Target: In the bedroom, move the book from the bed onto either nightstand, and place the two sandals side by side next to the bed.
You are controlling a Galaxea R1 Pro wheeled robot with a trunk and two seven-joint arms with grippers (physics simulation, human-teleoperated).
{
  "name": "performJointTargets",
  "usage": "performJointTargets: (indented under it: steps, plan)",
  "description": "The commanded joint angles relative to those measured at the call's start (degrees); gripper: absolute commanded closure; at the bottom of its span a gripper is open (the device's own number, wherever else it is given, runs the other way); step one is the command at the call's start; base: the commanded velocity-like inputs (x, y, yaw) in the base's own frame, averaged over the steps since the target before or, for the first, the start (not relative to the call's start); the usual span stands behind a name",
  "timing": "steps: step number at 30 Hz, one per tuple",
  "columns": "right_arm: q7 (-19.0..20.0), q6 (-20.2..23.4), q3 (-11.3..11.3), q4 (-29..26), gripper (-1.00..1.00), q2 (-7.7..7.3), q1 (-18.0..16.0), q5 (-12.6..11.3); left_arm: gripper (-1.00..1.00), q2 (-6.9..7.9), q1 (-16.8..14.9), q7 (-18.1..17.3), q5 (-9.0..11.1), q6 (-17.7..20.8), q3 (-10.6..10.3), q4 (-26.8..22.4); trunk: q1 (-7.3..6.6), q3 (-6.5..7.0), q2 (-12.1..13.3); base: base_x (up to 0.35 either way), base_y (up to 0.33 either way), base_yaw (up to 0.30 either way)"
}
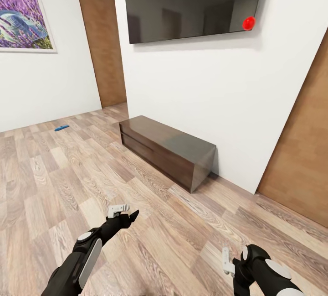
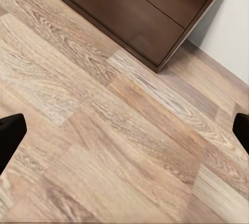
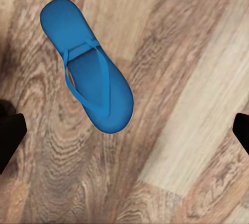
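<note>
- Blue sandal point(image 3: 86, 66) lies flat on the wood plank floor point(image 3: 187, 105) directly under the right gripper point(image 3: 124, 130), whose fingers are spread wide, apparently lined up for a grasp.
- Left gripper point(image 1: 123, 214) hovers wide open, holding nothing, near a low dark cabinet point(image 1: 166, 150) against the wall.
- Head view alone shows a second sandal point(image 1: 61, 127) far off near the picture wall.

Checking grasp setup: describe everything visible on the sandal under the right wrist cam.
The sandal is a bright blue flip-flop, thin and flat, with a rounded sole and a Y-shaped thong strap in the same blue. It looks like smooth rubber or foam. It lies sole-down, strap up, on the wood plank floor, diagonal to the planks. Nothing else touches it. The right gripper's dark fingertips sit wide apart at the picture's edges, clear of it.
</note>
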Motion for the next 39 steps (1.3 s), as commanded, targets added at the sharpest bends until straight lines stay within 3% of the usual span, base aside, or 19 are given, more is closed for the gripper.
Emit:
performJointTargets:
  steps: [1, 29, 39]
  plan:
    - [0.23, 0.36, -0.09, -0.06, -1.0, 0.02, -0.02, 0.06, -1.0, 0.0, -0.01, -0.07, 0.61, 0.52, 0.05, -0.08, 0.01, -0.28, -0.04, 0.0, 0.0, 0.0]
    - [0.41, 0.4, -0.32, -0.3, -1.0, -0.49, -0.46, 0.0, -1.0, -0.03, 0.01, -0.07, 0.61, 0.63, 0.05, -0.07, 0.73, -6.49, -0.42, 0.0, 0.0, 0.0]
    - [0.62, 4.28, -0.41, -8.93, -1.0, -0.79, -0.77, 0.02, -1.0, -0.03, 0.01, -0.05, 0.61, 0.61, 0.05, -0.07, 0.99, -8.7, -0.55, 0.0, 0.0, 0.0]
